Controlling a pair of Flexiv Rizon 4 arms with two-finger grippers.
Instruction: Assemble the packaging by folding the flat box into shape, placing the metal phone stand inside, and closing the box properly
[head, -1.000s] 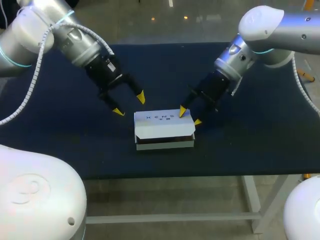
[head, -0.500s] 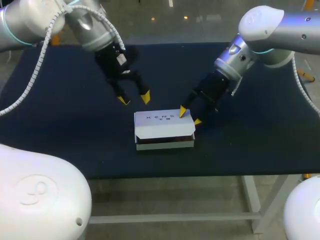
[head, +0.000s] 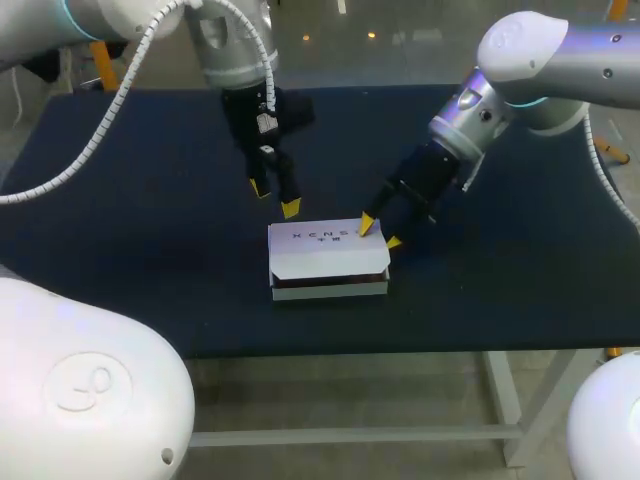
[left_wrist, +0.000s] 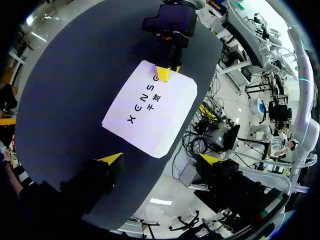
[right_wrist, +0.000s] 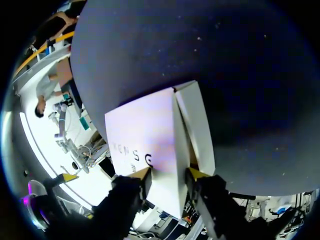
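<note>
- Head view first — picking out the white box (head: 328, 262) near the middle of the dark table (head: 120, 250), folded into shape, lid (head: 322, 240) lowered but not seated, dark gap showing along the front edge.
- Finding the right gripper (head: 380, 233) at the box's right rear corner: fingers a narrow way apart, one yellow tip on the lid, the other down beside the right wall, gripping the corner between them.
- Checking that in the right wrist view: straddling the seam between lid and side flap (right_wrist: 197, 132), with the flap angled slightly off the lid.
- Catching the left gripper (head: 275, 198) above the table just behind the box's left rear, fingers spread wide, empty, touching nothing.
- Seeing no metal phone stand anywhere; inside the box or not, cannot tell.
- Judging the handling: thin card, light, likely to skid across the table under a sideways push and to crease under a hard pinch; steadier if the stand is already inside.
- Best hold, probably: press flat on the lid near an edge with one tip while bracing the opposite wall. Take the walls near corners, where folded card is stiffest — not mid-panel.
</note>
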